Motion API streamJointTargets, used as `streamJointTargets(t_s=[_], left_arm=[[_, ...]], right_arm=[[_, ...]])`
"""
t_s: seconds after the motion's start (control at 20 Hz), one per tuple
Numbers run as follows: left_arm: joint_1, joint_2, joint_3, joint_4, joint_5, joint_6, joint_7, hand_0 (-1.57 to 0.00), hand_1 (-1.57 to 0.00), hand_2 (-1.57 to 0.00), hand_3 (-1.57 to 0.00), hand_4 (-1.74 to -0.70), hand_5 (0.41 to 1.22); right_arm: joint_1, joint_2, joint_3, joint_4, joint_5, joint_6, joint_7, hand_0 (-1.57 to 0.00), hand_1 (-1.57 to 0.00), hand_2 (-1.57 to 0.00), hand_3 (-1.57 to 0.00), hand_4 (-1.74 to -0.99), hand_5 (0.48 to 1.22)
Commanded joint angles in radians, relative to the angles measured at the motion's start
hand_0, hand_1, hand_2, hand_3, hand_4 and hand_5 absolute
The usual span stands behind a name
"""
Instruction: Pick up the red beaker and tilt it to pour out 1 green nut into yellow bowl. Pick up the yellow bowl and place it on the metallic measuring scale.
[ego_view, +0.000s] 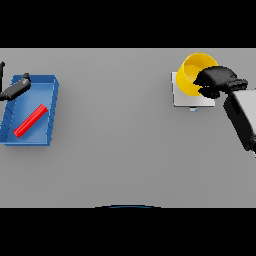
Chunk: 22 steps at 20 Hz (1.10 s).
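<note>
The yellow bowl (191, 72) is tilted over the metallic measuring scale (183, 96) at the back right. My right hand (216, 80) has its fingers curled over the bowl's right rim and covers that side. The red beaker (30, 120) lies on its side in the blue tray (52, 111) at the left. My left hand (15, 89) shows at the left edge above the tray's far corner, dark and stretched out, holding nothing. No green nut is visible.
The blue tray takes up the table's left edge. The scale's small display tab (193, 109) sticks out toward me. Grey table (120, 150) surface stretches between tray and scale.
</note>
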Motion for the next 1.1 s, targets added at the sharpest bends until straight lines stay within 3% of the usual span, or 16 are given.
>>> streamJointTargets(t_s=[0.0,0.1,0.2,0.25,0.3,0.35,0.45,0.6,0.8,1.05], left_arm=[[0.002,0.003,0.001,-0.001,0.0,0.0,0.0,0.0,0.0,0.0,0.0,-0.81,0.728],[0.003,0.003,0.002,0.005,0.002,-0.005,-0.006,0.0,0.0,0.0,0.0,-0.81,0.734],[-0.005,-0.008,-0.004,0.001,-0.005,0.004,-0.002,0.0,0.0,0.0,0.0,-0.81,0.74],[-0.007,-0.016,-0.01,0.003,-0.008,0.005,0.0,0.0,0.0,0.0,0.0,-0.81,0.745],[0.0,-0.013,-0.009,0.009,-0.006,0.004,0.001,0.0,0.0,0.0,0.0,-0.81,0.745],[0.0,-0.012,-0.006,0.013,-0.003,0.0,0.001,0.0,0.0,0.0,0.0,-0.81,0.744],[-0.009,-0.021,-0.006,0.023,-0.001,0.003,0.003,0.0,0.0,0.0,0.0,-0.81,0.745],[-0.025,-0.03,-0.016,0.048,-0.016,-0.007,-0.006,0.0,0.0,0.0,0.0,-0.81,0.738],[-0.024,-0.039,-0.013,0.047,-0.011,0.002,-0.001,0.0,0.0,0.0,0.0,-0.81,0.736],[-0.017,-0.028,-0.004,0.047,-0.001,-0.004,-0.008,0.0,0.0,0.0,0.0,-0.82,0.734]], right_arm=[[-0.001,0.004,0.004,0.01,0.002,-0.014,-0.006,-1.57,-1.48,-1.57,-1.51,-1.727,1.221],[-0.017,0.013,0.007,0.045,0.0,-0.015,-0.022,-1.55,-1.42,-1.57,-1.48,-1.721,1.221],[-0.026,0.02,0.005,0.063,-0.011,-0.009,-0.022,-1.54,-1.41,-1.57,-1.17,-1.728,1.221],[-0.036,0.031,0.001,0.073,-0.017,0.005,-0.004,-1.54,-1.44,-1.5,-1.02,-1.659,1.221],[-0.039,0.035,-0.003,0.087,-0.023,0.013,0.0,-1.52,-1.35,-1.35,-0.91,-1.596,1.134],[-0.037,0.032,-0.004,0.084,-0.027,0.019,-0.003,-1.22,-1.08,-1.13,-0.82,-1.548,1.053],[-0.038,0.031,-0.004,0.09,-0.029,0.029,-0.015,-0.78,-0.69,-0.81,-0.71,-1.47,0.928],[-0.051,0.031,-0.004,0.112,-0.029,0.046,-0.027,-0.4,-0.35,-0.52,-0.6,-1.41,0.821],[-0.063,0.034,0.012,0.14,-0.01,0.042,-0.059,-0.16,-0.14,-0.29,-0.47,-1.356,0.755],[-0.082,0.046,0.03,0.178,0.012,0.042,-0.079,-0.05,-0.05,-0.12,-0.35,-1.308,0.733]])
